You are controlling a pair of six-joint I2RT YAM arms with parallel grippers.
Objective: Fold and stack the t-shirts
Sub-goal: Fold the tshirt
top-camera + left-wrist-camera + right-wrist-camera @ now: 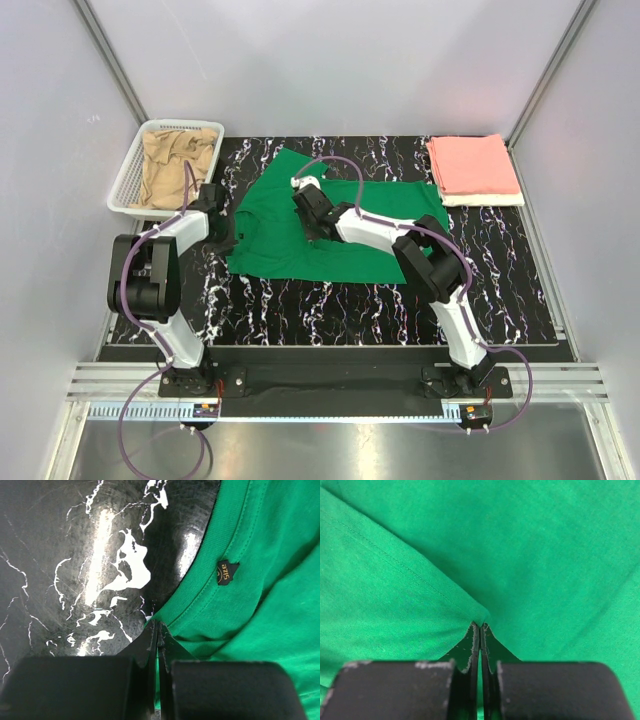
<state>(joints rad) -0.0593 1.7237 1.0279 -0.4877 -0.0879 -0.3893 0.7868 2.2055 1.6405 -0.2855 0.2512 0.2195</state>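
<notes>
Nearest us, the black marbled table (pixel 330 305) carried the green t-shirt (pixel 275 245), lying open and mostly flat across the middle, with one sleeve towards the far side. The left gripper (pixel 157 625) sat at the shirt's left edge, its fingers pressed together on the rim of the collar (pixel 210 590), just near of the size tag (pixel 227 571). The right gripper (pixel 480 626) was over the body of the shirt, fingers likewise closed, pinching the hem corner of the other sleeve, which was folded in.

At the far left, the tan t-shirt (pixel 170 165) lay crumpled in the basket (pixel 128 185). At the far right, the pink t-shirt (pixel 472 165) lay folded on the folded white t-shirt (pixel 485 200).

We judged two shirts done, the green one's fold barely begun, and the tan one untouched.
</notes>
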